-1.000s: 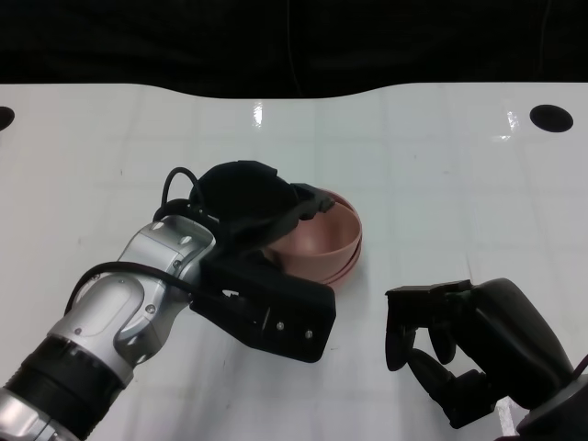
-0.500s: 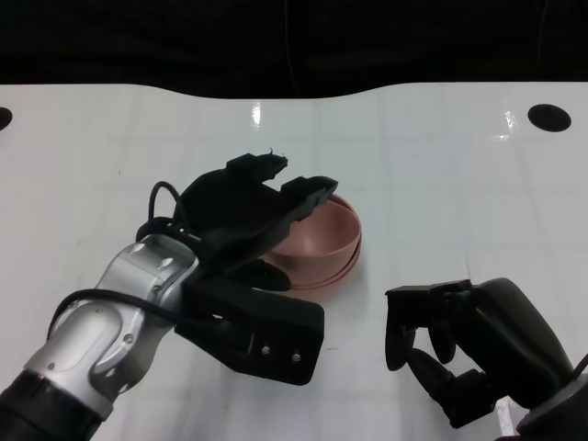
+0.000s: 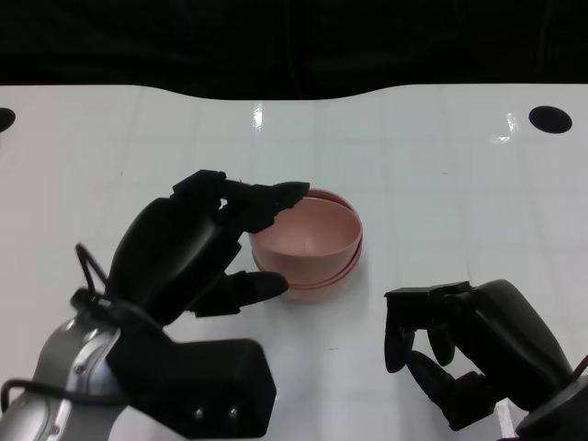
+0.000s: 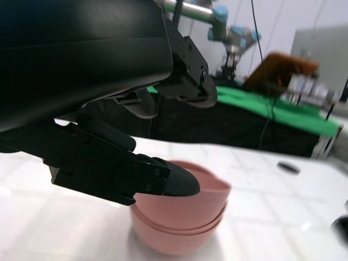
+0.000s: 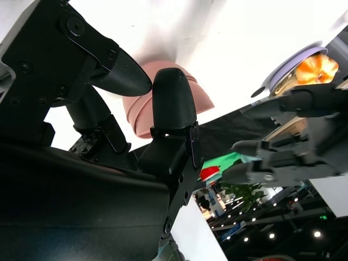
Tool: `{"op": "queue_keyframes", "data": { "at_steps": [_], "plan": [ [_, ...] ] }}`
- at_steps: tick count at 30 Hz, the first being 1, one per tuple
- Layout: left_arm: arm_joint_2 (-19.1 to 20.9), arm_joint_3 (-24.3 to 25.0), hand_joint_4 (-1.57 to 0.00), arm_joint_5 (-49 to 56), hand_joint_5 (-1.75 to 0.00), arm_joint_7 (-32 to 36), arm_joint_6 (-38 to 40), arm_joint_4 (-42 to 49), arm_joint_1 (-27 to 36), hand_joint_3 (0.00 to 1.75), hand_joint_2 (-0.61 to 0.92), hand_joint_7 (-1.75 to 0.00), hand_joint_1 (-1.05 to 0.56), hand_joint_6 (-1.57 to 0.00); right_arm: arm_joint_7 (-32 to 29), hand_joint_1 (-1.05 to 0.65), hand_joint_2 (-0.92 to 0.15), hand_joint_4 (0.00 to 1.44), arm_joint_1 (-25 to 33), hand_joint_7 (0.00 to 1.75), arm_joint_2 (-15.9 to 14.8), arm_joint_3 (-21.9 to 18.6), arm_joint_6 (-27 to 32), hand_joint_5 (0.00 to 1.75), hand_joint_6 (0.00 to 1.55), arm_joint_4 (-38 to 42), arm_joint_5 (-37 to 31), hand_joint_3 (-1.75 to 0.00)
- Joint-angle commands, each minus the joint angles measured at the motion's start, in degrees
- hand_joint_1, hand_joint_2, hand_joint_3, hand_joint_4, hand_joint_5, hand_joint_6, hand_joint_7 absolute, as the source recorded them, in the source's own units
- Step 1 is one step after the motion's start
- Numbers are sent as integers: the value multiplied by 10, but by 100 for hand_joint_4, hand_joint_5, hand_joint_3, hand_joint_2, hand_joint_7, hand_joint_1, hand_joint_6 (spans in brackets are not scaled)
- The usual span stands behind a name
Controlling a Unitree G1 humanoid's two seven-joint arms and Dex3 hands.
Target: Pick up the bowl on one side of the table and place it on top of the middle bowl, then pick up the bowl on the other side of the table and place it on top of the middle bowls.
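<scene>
A stack of pink bowls stands near the middle of the white table; at least two nested rims show. My left hand is just to the left of the stack, holding nothing. Its fingers are spread over the stack's left rim and its thumb lies by the base. In the left wrist view the fingertips hover above the bowls. My right hand rests near the table's front right, apart from the stack and empty, its fingers loosely bent. The right wrist view shows the bowls beyond its fingers.
A round black hole sits in the table at the far right and another at the far left edge. The table's far edge borders a dark area.
My left hand has risen and turned at the bowls' left rim, its fingers closing slightly. The top bowl stays on the stack. The right hand has not moved.
</scene>
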Motion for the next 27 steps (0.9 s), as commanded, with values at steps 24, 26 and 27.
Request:
{"op": "queue_keyframes", "data": {
  "at_steps": [24, 26, 27],
  "plan": [
    [-58, 115, -82, -275, -158, -47, 19, -198, 300, 124, 42, -120, -13, -83, 18, -9, -6, 96, 19, 144, -6, -9, 11, 175, 87, -31, 11, -167],
    [-62, 116, -81, -280, -158, -47, 19, -201, 312, 130, 40, -123, -11, -82, 18, -9, -6, 96, 17, 143, -6, -9, 7, 175, 87, -27, 14, -167],
    [-64, 117, -81, -284, -158, -47, 20, -201, 317, 132, 39, -123, -11, -82, 16, -9, -7, 96, 16, 143, -7, -10, 4, 175, 87, -24, 15, -167]
  ]
}}
